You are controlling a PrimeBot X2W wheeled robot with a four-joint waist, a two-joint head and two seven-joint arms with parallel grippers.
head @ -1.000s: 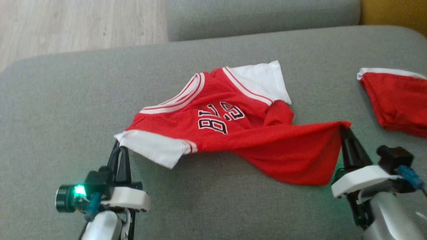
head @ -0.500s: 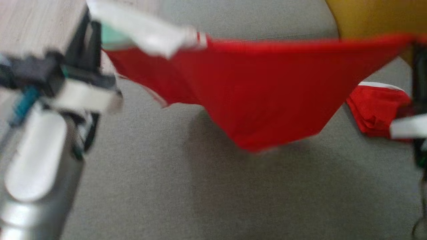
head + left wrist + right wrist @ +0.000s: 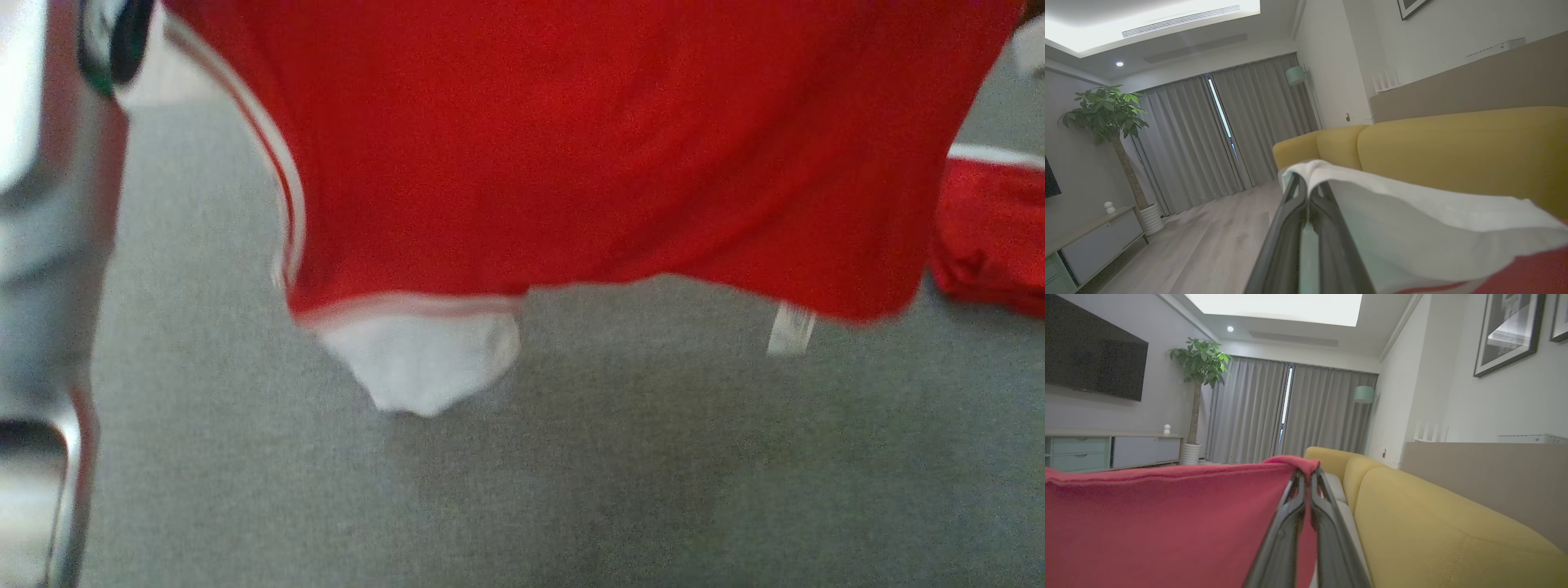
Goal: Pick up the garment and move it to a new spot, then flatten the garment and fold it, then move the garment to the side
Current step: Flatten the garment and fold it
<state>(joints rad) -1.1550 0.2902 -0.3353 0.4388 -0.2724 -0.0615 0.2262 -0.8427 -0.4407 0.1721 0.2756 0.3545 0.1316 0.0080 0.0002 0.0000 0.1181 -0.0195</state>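
The garment point(image 3: 588, 155), a red jersey with white sleeves and white trim, hangs in the air above the grey cushion point(image 3: 522, 490), spread wide across the head view. One white sleeve point(image 3: 420, 359) dangles at its lower edge. My left gripper point(image 3: 1306, 185) is shut on a white sleeve edge point(image 3: 1412, 220). My right gripper point(image 3: 1306, 473) is shut on a red corner of the cloth point(image 3: 1167, 522). My pale left forearm point(image 3: 49, 269) rises along the left side of the head view.
A second red cloth with a white edge point(image 3: 992, 237) lies on the cushion at the right. A yellow sofa point(image 3: 1445, 522) stands beyond the grippers. Wooden floor point(image 3: 1208, 241), a low cabinet point(image 3: 1094, 245) and a potted plant point(image 3: 1114, 134) lie further off.
Both grippers have lifted the garment off the cushion, from lying crumpled to hanging spread high. The head view has shifted as well.
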